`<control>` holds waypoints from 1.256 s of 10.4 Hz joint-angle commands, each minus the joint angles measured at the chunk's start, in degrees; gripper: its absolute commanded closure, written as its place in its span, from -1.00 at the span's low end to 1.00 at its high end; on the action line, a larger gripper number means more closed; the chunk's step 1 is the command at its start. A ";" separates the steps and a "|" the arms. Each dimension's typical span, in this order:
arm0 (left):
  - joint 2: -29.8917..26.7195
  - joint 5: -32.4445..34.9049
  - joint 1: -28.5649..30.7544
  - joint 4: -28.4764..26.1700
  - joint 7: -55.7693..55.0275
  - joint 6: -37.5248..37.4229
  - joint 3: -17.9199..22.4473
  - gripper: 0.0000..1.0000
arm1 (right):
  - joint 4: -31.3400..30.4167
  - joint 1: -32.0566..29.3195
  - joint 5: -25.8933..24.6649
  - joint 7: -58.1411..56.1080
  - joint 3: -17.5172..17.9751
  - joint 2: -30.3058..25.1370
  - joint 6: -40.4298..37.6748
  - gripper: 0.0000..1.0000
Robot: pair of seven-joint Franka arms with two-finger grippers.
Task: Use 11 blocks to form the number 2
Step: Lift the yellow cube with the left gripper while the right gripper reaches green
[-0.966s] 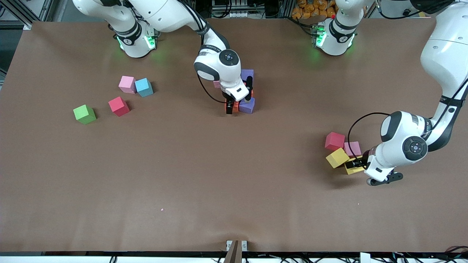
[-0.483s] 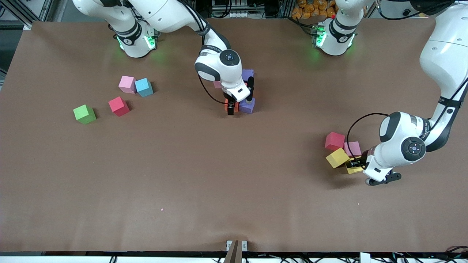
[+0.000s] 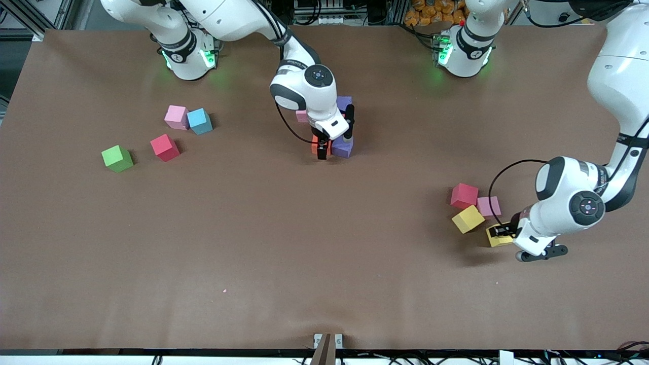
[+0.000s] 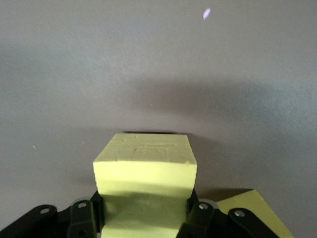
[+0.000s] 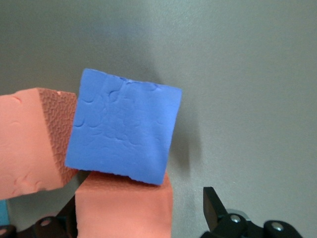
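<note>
My left gripper (image 3: 502, 232) (image 4: 146, 213) is shut on a yellow block (image 3: 499, 237) (image 4: 145, 171), whose sides are squeezed in between the fingers. It hangs low over the table, next to a second yellow block (image 3: 468, 219), a pink block (image 3: 489, 206) and a red block (image 3: 464, 195). My right gripper (image 3: 334, 139) (image 5: 141, 213) stands open around an orange block (image 3: 318, 147) (image 5: 124, 208) in the middle cluster, with a gap on one side. That block touches a purple block (image 3: 343, 147) (image 5: 124, 131). Another purple block (image 3: 344, 103) and a pink block (image 3: 301, 116) peek out from under the hand. The number 2 is largely hidden.
Toward the right arm's end lie a pink block (image 3: 176, 116) touching a blue block (image 3: 200, 121), a red block (image 3: 165, 147) and a green block (image 3: 117, 158). The brown table (image 3: 314, 253) stretches bare nearer the front camera.
My left gripper has closed on the yellow block and drawn it a little away from the pink and yellow blocks, toward the left arm's end. The right hand has shifted slightly over the cluster.
</note>
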 commanded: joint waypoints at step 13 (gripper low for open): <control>-7.52 0.09 -5.44 1.61 -19.86 -11.52 -14.39 0.07 | -12.48 -18.11 2.17 -6.94 0.54 -28.95 -18.10 -1.00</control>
